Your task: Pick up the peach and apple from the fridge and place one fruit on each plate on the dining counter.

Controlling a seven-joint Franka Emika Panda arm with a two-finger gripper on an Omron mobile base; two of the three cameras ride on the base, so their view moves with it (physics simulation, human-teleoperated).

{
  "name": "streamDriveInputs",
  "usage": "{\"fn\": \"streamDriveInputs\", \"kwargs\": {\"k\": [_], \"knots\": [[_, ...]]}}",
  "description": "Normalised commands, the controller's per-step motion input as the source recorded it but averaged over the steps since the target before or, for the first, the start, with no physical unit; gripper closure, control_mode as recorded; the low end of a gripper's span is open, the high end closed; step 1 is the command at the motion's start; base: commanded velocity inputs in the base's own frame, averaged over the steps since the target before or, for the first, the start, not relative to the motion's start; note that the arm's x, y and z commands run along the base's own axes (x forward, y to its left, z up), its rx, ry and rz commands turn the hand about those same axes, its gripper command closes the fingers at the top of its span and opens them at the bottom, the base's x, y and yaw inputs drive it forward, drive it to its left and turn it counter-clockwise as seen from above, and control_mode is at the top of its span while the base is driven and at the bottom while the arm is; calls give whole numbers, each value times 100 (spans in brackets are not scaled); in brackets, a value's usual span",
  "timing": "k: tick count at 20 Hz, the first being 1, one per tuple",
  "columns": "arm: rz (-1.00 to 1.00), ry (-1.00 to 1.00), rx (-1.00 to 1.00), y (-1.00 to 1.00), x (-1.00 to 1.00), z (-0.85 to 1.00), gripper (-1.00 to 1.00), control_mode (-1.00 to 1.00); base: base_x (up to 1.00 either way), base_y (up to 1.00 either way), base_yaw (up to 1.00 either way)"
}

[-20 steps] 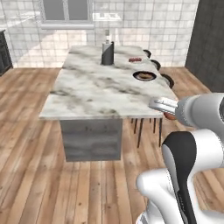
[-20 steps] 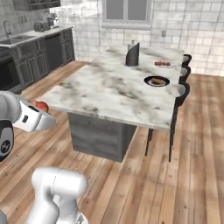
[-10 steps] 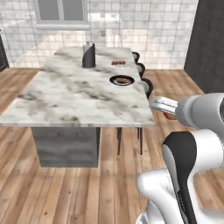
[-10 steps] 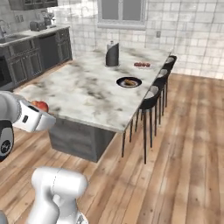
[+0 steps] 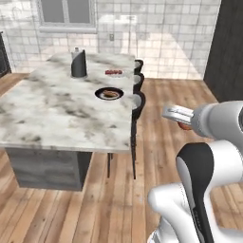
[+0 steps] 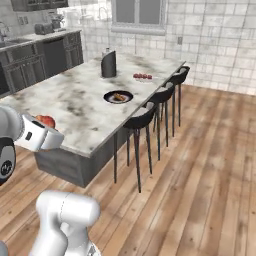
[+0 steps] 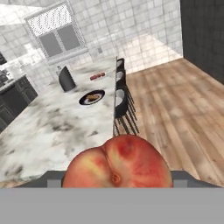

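Near the right edge of the dining counter (image 5: pixel 61 114), gripper (image 5: pixel 182 122) pinches the peach (image 7: pixel 117 162) in transit; next move likely needs a reach left to the dark plate (image 5: pixel 109 93) or pale plate (image 5: pixel 114 73).

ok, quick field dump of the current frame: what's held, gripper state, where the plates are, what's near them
held: peach, orange-red, stem end in sight
gripper: shut on the peach, carried off the counter's near end
dining counter: marbled top, stools along one long side
dark plate: mid-counter, near the stool edge, some food on it
pale plate: farther along, small red items on it
dark upright holder: near the counter's far end
apple: not identified
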Motion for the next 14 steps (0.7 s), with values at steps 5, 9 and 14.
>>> {"fn": "streamDriveInputs", "kwargs": {"k": [5, 9, 14], "knots": [[0, 0, 0, 0, 0, 0, 100, 100, 59, -92, 26], [0, 0, 0, 0, 0, 0, 100, 100, 66, -83, 30], [0, 0, 0, 0, 0, 0, 100, 100, 73, -78, 32]]}}
